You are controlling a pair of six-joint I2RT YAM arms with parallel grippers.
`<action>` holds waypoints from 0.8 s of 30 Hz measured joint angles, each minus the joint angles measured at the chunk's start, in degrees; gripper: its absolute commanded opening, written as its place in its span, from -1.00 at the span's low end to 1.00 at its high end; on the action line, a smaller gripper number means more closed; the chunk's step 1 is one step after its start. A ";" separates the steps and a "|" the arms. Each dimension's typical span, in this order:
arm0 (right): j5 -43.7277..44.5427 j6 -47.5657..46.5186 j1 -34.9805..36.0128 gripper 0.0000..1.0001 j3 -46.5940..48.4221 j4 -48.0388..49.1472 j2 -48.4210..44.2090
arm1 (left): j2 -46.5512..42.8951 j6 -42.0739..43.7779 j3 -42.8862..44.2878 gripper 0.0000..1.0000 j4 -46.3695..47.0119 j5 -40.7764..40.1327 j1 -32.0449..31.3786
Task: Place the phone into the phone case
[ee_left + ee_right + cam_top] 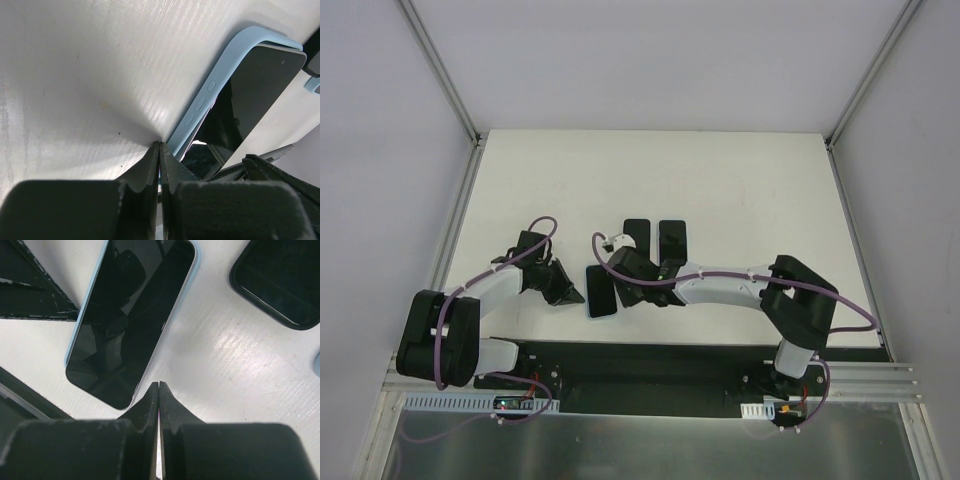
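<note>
The phone, its dark screen up, lies in the light blue phone case on the white table. In the right wrist view the phone fills the case, whose rim shows along the edges. My left gripper is shut and empty, its tips against the case's left long side near a corner. My right gripper is shut and empty, its tips on the table just beside the phone's other long edge.
Two more dark phones or cases lie side by side just behind the right wrist; one shows in the right wrist view. A small white part of my right gripper shows left of them. The black base strip runs along the near edge.
</note>
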 measured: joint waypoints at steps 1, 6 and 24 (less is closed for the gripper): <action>0.02 0.22 0.00 -0.97 0.00 -0.09 0.22 | -0.24 0.00 -0.13 -1.00 -0.02 -0.04 0.00; -0.04 1.16 0.11 -0.97 0.26 -0.61 2.51 | -0.63 -0.11 -0.44 -1.00 -0.04 -0.07 -0.02; 2.47 2.45 2.16 -0.97 11.06 -10.43 9.18 | -3.26 -1.16 -1.42 -1.00 -0.04 -2.71 -2.62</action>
